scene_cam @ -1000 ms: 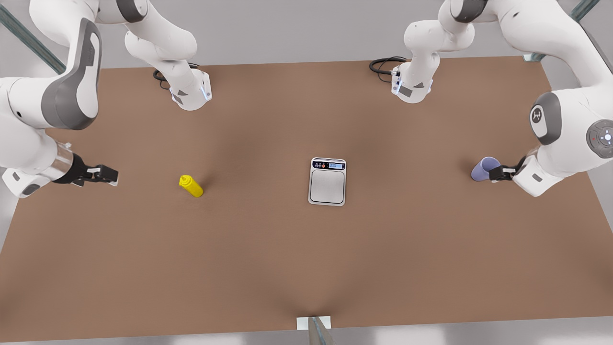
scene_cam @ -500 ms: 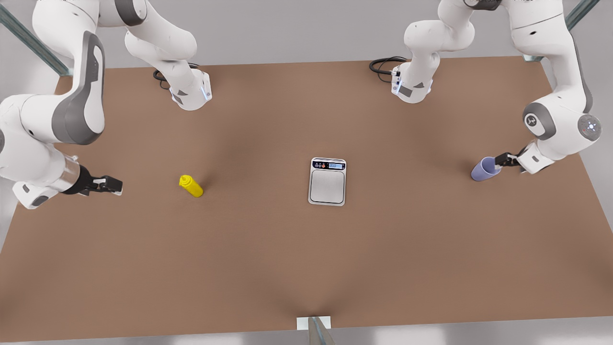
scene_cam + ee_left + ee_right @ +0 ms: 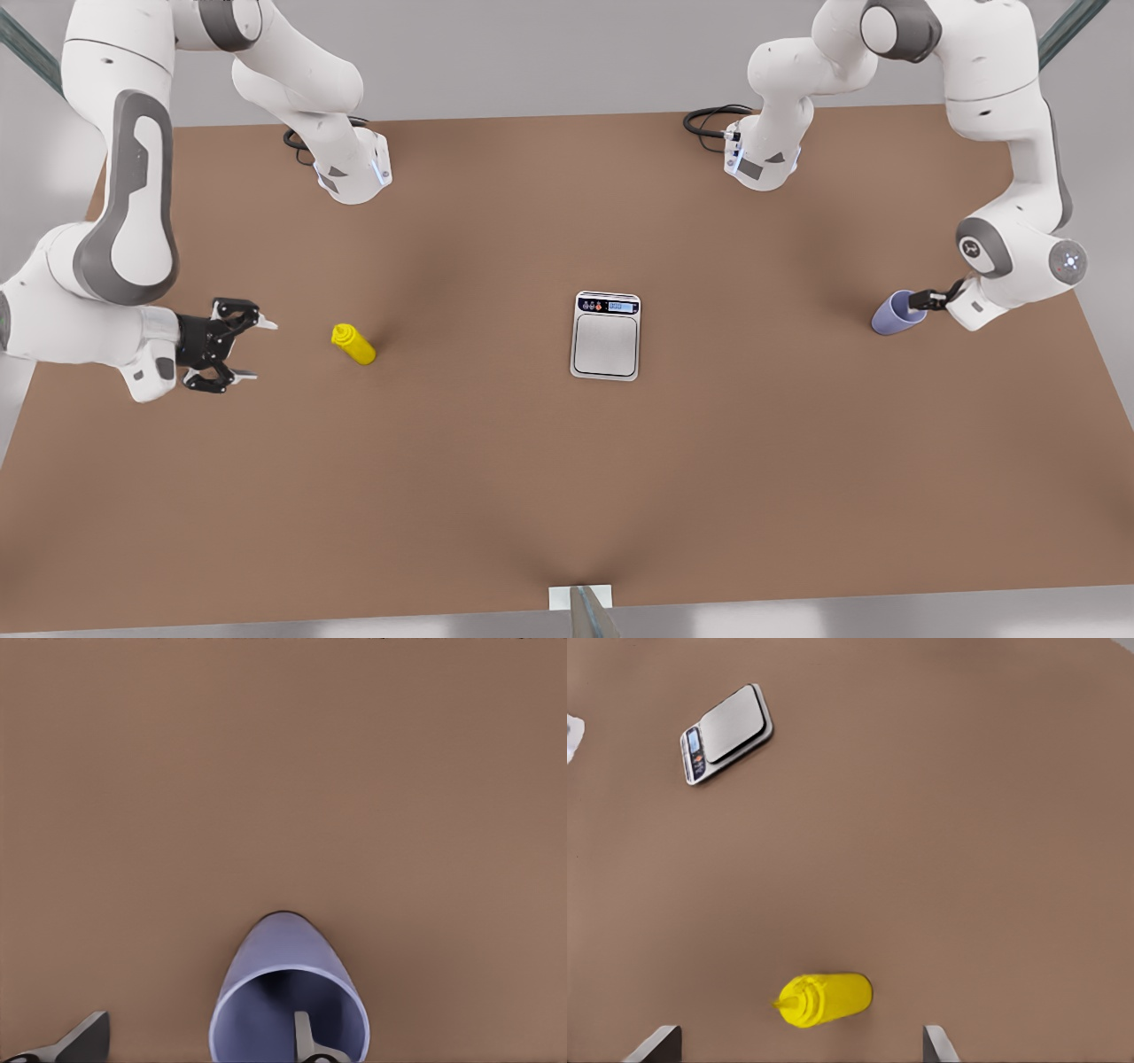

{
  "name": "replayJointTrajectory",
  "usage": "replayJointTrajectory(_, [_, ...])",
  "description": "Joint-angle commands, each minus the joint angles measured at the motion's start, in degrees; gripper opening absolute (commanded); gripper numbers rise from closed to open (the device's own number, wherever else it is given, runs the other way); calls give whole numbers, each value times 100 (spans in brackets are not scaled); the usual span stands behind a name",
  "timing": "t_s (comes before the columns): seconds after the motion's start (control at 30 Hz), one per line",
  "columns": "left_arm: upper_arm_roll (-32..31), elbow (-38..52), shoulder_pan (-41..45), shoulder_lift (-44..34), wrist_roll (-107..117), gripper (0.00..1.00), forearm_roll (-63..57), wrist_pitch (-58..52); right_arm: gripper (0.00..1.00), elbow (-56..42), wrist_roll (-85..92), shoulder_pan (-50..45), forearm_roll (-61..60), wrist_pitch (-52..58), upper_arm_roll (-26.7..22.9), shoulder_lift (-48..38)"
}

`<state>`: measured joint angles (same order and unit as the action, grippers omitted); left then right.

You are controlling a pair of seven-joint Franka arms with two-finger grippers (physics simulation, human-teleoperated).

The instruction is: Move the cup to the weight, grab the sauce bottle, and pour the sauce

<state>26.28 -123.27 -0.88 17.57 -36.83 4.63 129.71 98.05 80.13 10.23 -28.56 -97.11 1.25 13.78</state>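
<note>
**Left gripper straddles the cup's rim while the right lines up on the bottle**

Closest to the action, the left gripper (image 3: 921, 299) sits at the cup (image 3: 895, 313) on the front view's right side of the table (image 3: 567, 478). Its fingers are spread, and in the left wrist view one fingertip (image 3: 303, 1032) reaches down inside the cup (image 3: 288, 992) while the other (image 3: 84, 1036) stands outside, well clear of the wall. The cup rests on the brown surface, open mouth up.

Over on the front view's left, the right gripper (image 3: 237, 350) hangs well above the table with its fingers wide apart, pointing toward the sauce bottle (image 3: 353, 344) but still apart from it. In the right wrist view the sauce bottle (image 3: 826, 999) appears between the two fingertips (image 3: 656, 1043), a bit ahead of them.

Farther along, the weight (image 3: 606, 335) lies flat at mid-table, its plate bare, well apart from both cup and bottle; the right wrist view picks up the weight (image 3: 726, 733) beyond the bottle.
</note>
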Motion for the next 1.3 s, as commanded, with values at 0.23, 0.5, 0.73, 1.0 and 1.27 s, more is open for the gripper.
replayJointTrajectory(0.23, [9, 136, -9, 458, -9, 21, 582, -7, 100, 539, 4898, 752, -2250, -28, -37, 1224])
replayJointTrajectory(0.5, [-52, 233, 9, 669, 0, 21, 925, -60, 100, 531, 6850, 849, -2330, 1309, -441, 2683])
replayJointTrajectory(0.73, [-509, 646, 97, 335, 202, 21, 952, -684, 100, 451, 7834, 841, -1521, 1370, -696, 2946])
replayJointTrajectory(1.0, [-1854, 716, 1529, -509, 3568, 21, 943, -825, 100, 460, 8177, 507, -2057, 817, -661, 3078])
replayJointTrajectory(1.27, [-1881, 1498, 3401, -17, 6380, 21, 1250, -763, 100, 838, 8590, 454, -2110, 940, -590, 3131])
